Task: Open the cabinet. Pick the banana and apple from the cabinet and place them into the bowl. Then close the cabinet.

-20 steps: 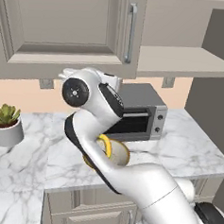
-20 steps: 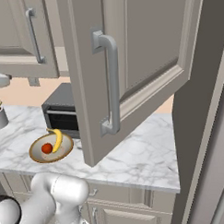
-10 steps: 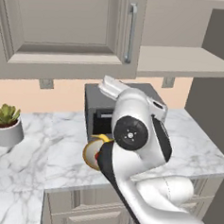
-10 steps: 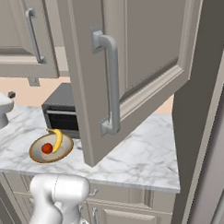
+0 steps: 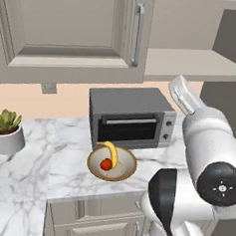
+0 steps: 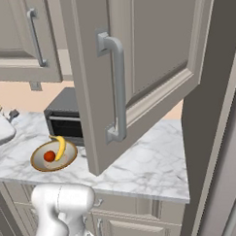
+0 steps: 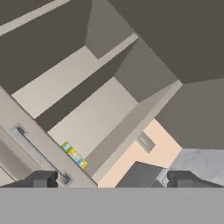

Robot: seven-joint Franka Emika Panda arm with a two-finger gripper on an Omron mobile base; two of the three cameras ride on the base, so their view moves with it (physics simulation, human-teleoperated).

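Observation:
The cabinet (image 6: 151, 50) has its right door swung wide open, with the long bar handle (image 6: 116, 86) facing me; its left door (image 5: 71, 32) is shut. In the hand view I look up into the open cabinet (image 7: 92, 113) with its plain shelf. My gripper (image 7: 113, 179) is open, its fingertips (image 7: 43, 178) far apart with nothing between them. The bowl (image 5: 122, 174) sits on the counter in front of the toaster oven. The banana (image 5: 111, 154) and the apple (image 5: 106, 164) lie inside it. They show again as bowl (image 6: 42, 166), banana (image 6: 59, 147) and apple (image 6: 49, 155).
A grey toaster oven (image 5: 130, 118) stands behind the bowl. A potted plant (image 5: 7, 129) sits at the counter's left. A yellow multicoloured carton (image 7: 73, 155) stands in the cabinet. The open door overhangs the marble counter (image 6: 146, 167). A tall dark panel (image 6: 213, 135) bounds the right.
My arm has swung from the left, across the bowl, to the right of the left base view, uncovering the bowl. The fruit and the doors have not moved.

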